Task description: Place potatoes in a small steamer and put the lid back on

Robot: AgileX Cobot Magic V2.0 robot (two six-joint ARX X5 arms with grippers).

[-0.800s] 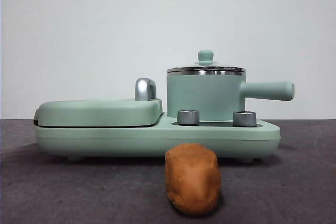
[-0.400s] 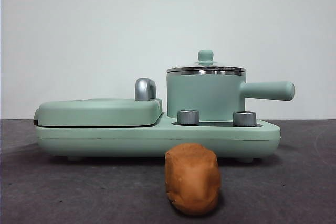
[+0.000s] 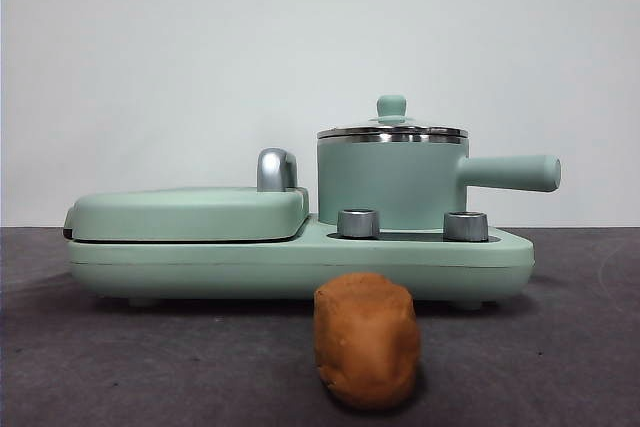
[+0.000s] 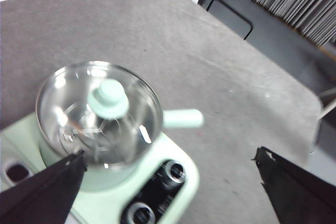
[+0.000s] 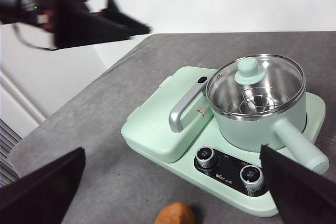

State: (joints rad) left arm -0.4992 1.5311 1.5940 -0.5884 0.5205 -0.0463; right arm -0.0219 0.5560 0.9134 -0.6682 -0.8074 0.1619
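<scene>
One potato (image 3: 367, 339) lies on the grey table (image 3: 560, 347) in front of the cooker (image 3: 300, 257), well apart from the steamer (image 3: 390, 182), whose lid (image 3: 392, 130) is on and must come off first. Your left gripper (image 4: 168, 182) hangs high up to the left of the steamer, jaws spread wide and holding nothing; in the front view it shows only as a black tip at the top edge. Your right gripper (image 5: 173, 192) waits off to the side, also wide open and empty. Judging by its looks, the lid is glass with a steel rim, smooth and breakable, so take it by the small green knob (image 4: 108, 98), squarely and level. The potato looks firm, matte and slightly lumpy, unlikely to slip; grip it across its narrow middle.
</scene>
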